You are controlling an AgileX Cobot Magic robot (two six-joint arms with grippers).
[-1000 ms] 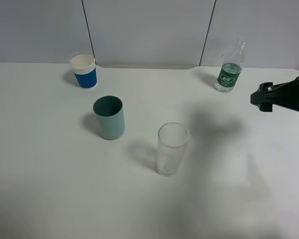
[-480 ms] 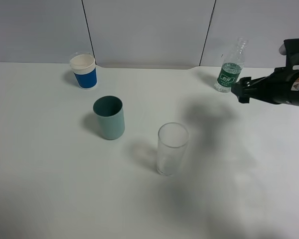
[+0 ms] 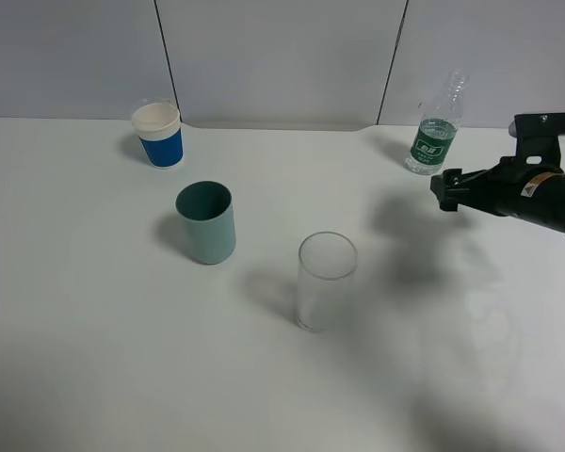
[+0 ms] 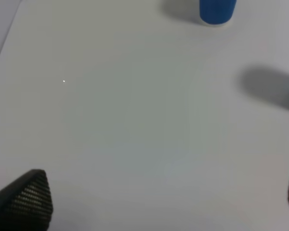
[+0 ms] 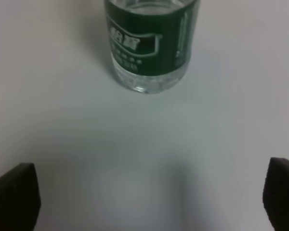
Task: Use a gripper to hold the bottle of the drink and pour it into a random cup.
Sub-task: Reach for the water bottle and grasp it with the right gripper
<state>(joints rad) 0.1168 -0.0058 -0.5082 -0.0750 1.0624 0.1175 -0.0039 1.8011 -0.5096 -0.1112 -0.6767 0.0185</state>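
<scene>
The right gripper [image 3: 446,188] had swung in from the right side of the table [image 3: 94,358] over the last second, jaws spread wide and holding nothing. I judged the approach nearly done and the grasp not yet made. The bottle of the drink [image 3: 435,132] stood upright just beyond the fingertips, centred between them in the wrist view but untouched, while the cup [image 3: 326,281] stood well apart, toward the table's middle.
</scene>
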